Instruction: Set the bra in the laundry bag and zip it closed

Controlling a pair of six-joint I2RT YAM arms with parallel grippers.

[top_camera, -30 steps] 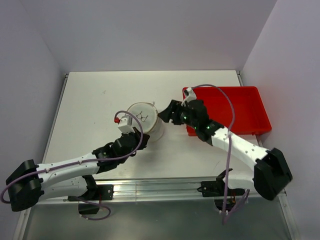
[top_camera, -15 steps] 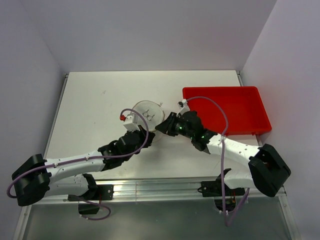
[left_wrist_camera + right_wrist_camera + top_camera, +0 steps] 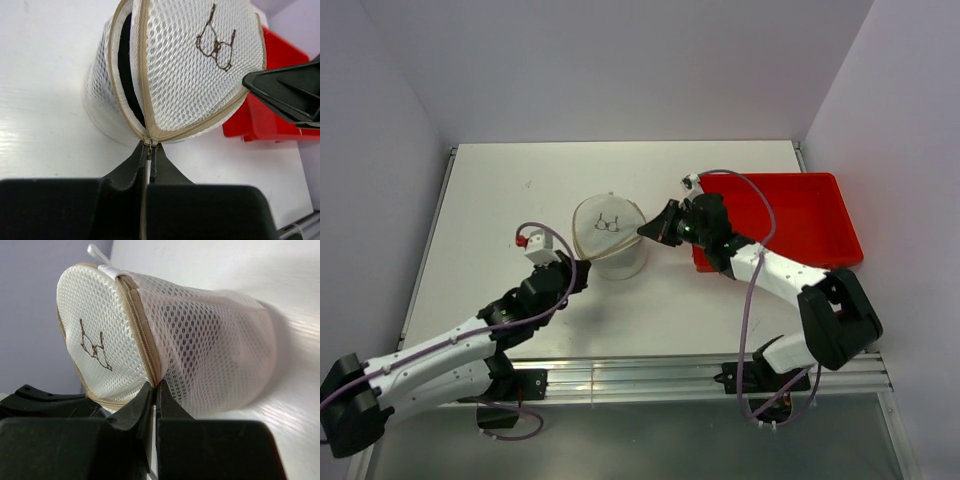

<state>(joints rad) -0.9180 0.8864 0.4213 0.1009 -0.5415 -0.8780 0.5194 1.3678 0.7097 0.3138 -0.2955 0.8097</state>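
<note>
The laundry bag (image 3: 612, 250) is a white mesh cylinder standing mid-table, its round lid (image 3: 200, 65) carrying a small brown mark. My left gripper (image 3: 149, 144) is shut on the zipper pull (image 3: 148, 142) at the bag's near-left rim. Left of the pull the lid gapes, and the dark bra (image 3: 128, 75) shows inside through that gap. From the other side my right gripper (image 3: 156, 385) is shut on the beige zip seam (image 3: 145, 350) at the rim. In the top view the left gripper (image 3: 582, 270) and the right gripper (image 3: 642, 231) flank the bag.
A red rectangular bin (image 3: 800, 215) sits at the right of the table, just behind my right arm. Purple cables loop over both wrists. The table's near edge is a metal rail (image 3: 640, 375) where the arm bases stand.
My right gripper has shut on the bag's rim seam. The left arm has drawn back to the left with the zipper pull, and the tipped lid has settled flatter.
</note>
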